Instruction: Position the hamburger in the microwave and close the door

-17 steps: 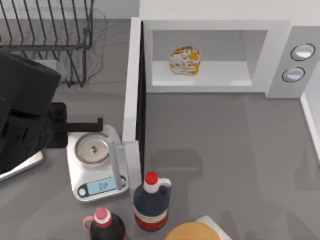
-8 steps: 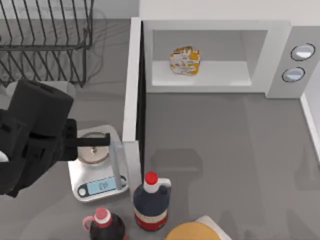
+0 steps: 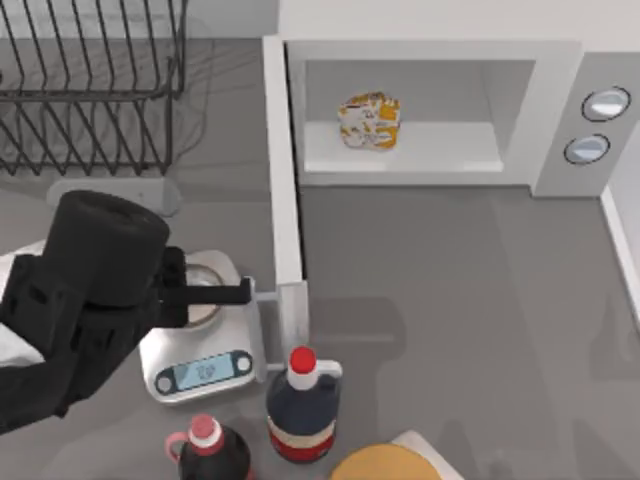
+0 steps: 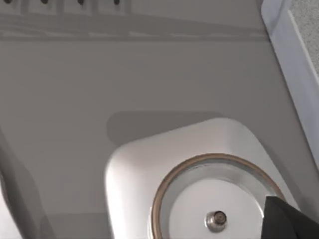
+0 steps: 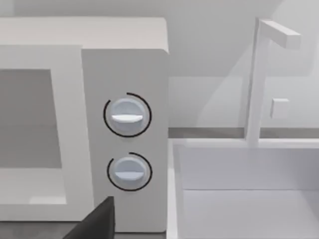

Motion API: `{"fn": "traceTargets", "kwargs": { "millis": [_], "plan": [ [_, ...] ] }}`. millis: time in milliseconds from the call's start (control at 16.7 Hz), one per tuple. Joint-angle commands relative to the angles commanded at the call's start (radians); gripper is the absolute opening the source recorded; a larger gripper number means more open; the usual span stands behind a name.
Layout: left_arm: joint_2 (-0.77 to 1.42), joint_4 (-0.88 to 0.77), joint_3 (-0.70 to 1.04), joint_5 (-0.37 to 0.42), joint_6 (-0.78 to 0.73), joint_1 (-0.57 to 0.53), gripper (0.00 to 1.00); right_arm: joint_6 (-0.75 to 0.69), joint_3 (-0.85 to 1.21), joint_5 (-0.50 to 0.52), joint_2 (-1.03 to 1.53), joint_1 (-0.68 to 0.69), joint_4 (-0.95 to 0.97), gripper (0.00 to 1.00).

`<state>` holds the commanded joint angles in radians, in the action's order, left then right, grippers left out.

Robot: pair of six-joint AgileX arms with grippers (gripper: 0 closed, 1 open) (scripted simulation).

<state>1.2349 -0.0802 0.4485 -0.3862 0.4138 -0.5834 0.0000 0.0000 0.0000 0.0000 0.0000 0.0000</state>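
Hamburger (image 3: 369, 121) is sitting inside the microwave (image 3: 430, 60) cavity, upper centre of the top view, left of cavity centre, on the pale floor. Its wrapper is showing orange-yellow print, nothing legible.

Door (image 3: 284, 190) is standing wide open, swung out toward the lower part of the frame, nearly edge-on to the camera. Its grey bar handle (image 3: 252, 325) is sticking out on the left side near the free end.

Left gripper (image 3: 235, 292) is reaching in from the lower left, over the kitchen scale (image 3: 200, 345), with its dark fingers pointing right and the tip lying at the handle end of the door. Can't tell how far apart the fingers are, or whether they are gripping anything. Left wrist view is looking down on the scale's round metal pan (image 4: 219, 199), with the door edge at upper right.

Scale display is showing digits, too small to read. Two dark bottles, one red-capped (image 3: 301, 400) and one pink-capped (image 3: 208, 450), are standing at bottom centre; labels unreadable. Wire rack (image 3: 95, 85) is sitting upper left.

Right wrist view is facing the two dials (image 5: 127, 115) on the microwave's side panel; no markings readable.
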Motion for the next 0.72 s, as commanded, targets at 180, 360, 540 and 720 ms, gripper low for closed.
{"fn": "traceTargets", "kwargs": {
  "millis": [180,360,540,720],
  "plan": [
    [-0.049,-0.017,0.091,0.005,0.006,-0.057,0.00,0.000,0.000,0.000,0.000,0.000,0.000,1.00],
    [0.008,-0.028,0.134,-0.027,0.056,-0.103,0.00,0.000,0.000,0.000,0.000,0.000,0.000,1.00],
    [0.089,-0.041,0.202,-0.074,0.124,-0.178,0.00,0.000,0.000,0.000,0.000,0.000,0.000,1.00],
    [0.162,-0.048,0.262,-0.118,0.172,-0.249,0.00,0.000,0.000,0.000,0.000,0.000,0.000,1.00]
  ]
}}
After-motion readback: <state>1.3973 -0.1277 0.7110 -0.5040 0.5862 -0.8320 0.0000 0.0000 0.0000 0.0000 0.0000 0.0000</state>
